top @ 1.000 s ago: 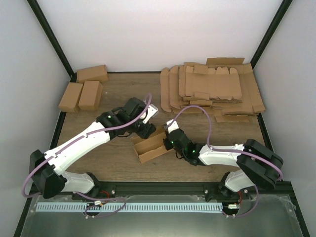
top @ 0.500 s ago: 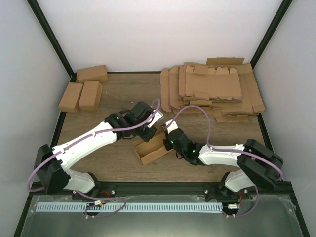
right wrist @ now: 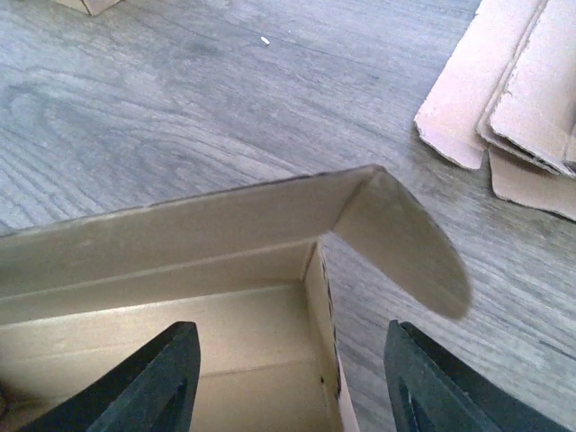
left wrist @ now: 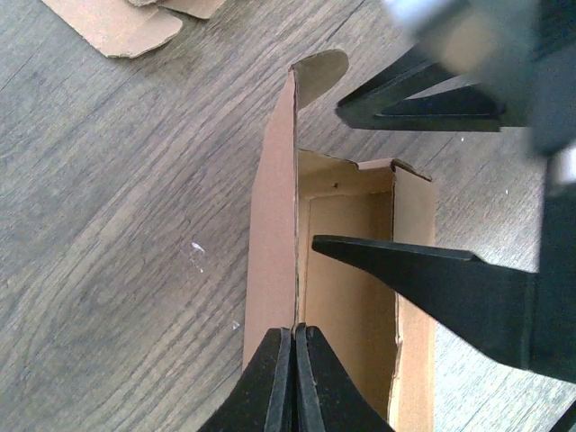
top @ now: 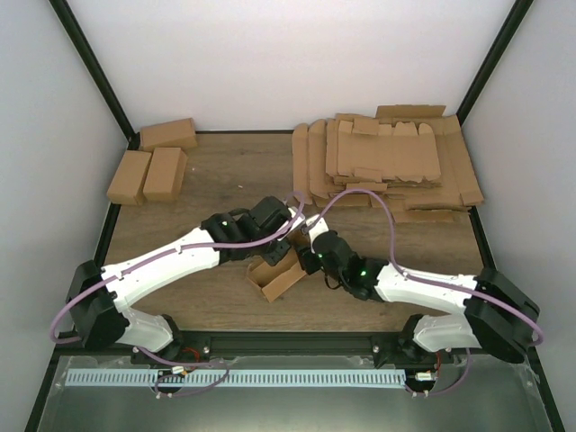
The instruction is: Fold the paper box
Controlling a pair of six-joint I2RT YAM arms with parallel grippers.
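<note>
The hold has just changed hands. A second ago the left gripper [left wrist: 294, 337] stood spread and short of the work while the right gripper [right wrist: 288, 335] was clamped. Now the left arm has reached in and its jaws are pressed together on the top edge of the long side wall [left wrist: 270, 225] of the paper box [top: 274, 279]. The right jaws have let go and stand spread. For the task this looks like a handover: the left pins the raised wall upright, so the right is free to take a new grip, probably on an end flap.

The box lies near the middle of the table [top: 207, 180], just ahead of the arm bases, as an open tray with its walls up and its top not yet closed. The pinched wall runs straight out from the left fingertips. The right jaws straddle the box's far corner, one finger inside the tray and one outside, touching nothing that can be made out. Its end wall [right wrist: 322, 306] lies between them, and the rounded tuck flap [right wrist: 405, 243] juts outward beyond.

Farther back are a stack of flat cardboard blanks [top: 387, 162] on the right and three folded cartons [top: 153, 166] on the left.
</note>
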